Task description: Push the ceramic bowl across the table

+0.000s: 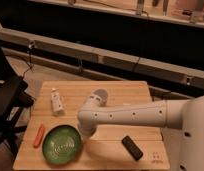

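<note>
The green ceramic bowl (61,143), glossy with pale swirl marks inside, sits near the front left corner of the light wooden slatted table (120,97). My white arm reaches in from the right across the table. Its end bends down to the bowl's right rim, where the gripper (84,132) is, largely hidden behind the arm's last link. I cannot tell whether it touches the bowl.
A small white bottle (56,101) lies at the table's left. An orange-red stick-like item (39,135) lies left of the bowl. A black block (131,147) lies front right, near a printed mark (156,159). A black chair (9,97) stands left of the table.
</note>
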Available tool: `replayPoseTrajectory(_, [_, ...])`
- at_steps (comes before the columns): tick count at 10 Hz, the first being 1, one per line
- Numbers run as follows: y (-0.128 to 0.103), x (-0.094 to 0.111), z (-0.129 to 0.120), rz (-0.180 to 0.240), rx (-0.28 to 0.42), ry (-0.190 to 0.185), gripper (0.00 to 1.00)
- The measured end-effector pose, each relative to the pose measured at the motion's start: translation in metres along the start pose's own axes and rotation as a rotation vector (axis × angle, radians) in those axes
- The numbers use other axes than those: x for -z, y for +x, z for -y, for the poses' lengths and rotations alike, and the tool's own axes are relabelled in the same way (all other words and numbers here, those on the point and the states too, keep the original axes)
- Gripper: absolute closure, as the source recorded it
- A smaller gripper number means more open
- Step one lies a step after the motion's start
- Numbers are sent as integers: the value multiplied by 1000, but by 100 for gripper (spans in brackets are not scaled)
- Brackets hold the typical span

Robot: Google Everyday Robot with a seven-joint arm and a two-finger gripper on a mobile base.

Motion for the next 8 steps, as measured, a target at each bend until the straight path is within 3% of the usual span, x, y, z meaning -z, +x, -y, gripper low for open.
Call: replayPoseTrajectory(8, [-6, -2, 3, 11, 29, 7, 100])
